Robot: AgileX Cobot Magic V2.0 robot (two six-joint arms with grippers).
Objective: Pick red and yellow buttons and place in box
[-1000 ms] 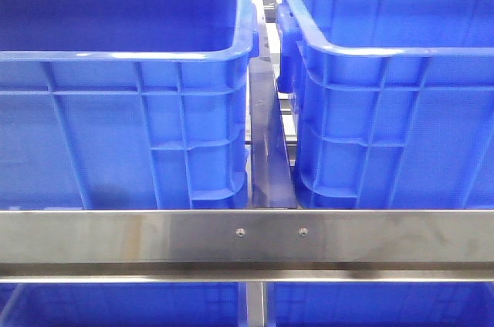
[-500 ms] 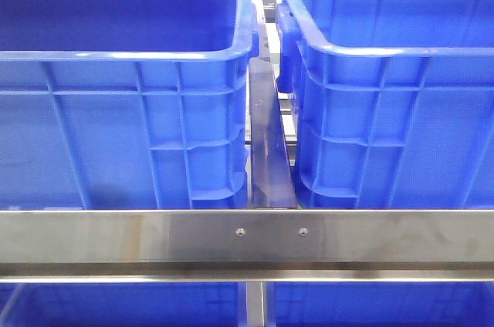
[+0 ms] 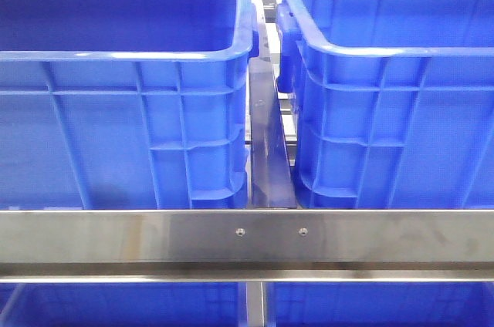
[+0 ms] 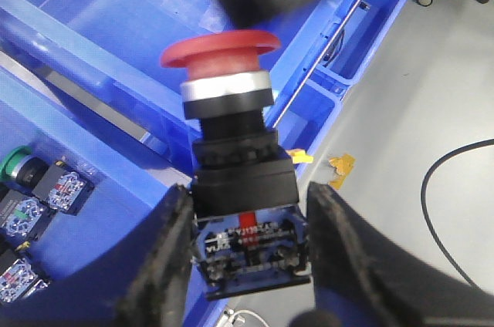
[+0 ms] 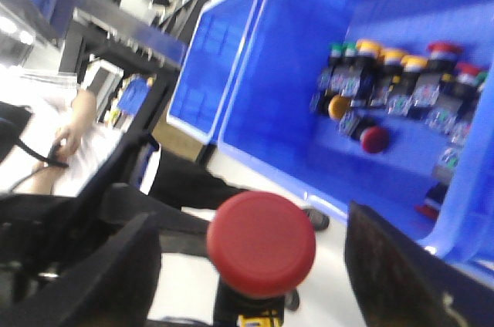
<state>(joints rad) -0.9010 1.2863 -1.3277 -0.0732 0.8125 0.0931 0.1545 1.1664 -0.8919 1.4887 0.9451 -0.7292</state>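
Front view: two blue crates side by side, left crate (image 3: 123,96) and right crate (image 3: 394,103), rims level, parted by a narrow gap with a dark strip (image 3: 268,150) running down it. Steel crossbar (image 3: 247,238) across the near edge, two screw heads at mid-span. No arms or buttons visible here; crate interiors look open from above.

Left wrist view: left gripper (image 4: 251,242) closed on a red mushroom-head button (image 4: 231,165), fingers (image 4: 166,257) pressed against both sides of its black contact block. Held clear above a blue bin's rim (image 4: 77,49). A few more switch units, one green-capped (image 4: 19,165), lying in a bin's corner beneath. Grey floor, a black cable (image 4: 448,211) and yellow scraps (image 4: 340,166) beyond the bin edge. Small print on the block's label, too fine to read.

Right wrist view: right gripper (image 5: 258,281) holding a second red button (image 5: 261,244), cap facing the camera, dark fingers (image 5: 401,281) set wide either side; contact hidden, closure cannot be told. Blue bin (image 5: 293,80) beyond, with a row of red, yellow and green buttons (image 5: 401,80) along its far wall; a few more loose on the floor below the row. A person's hand (image 5: 69,138) outside the bin. No legible writing.
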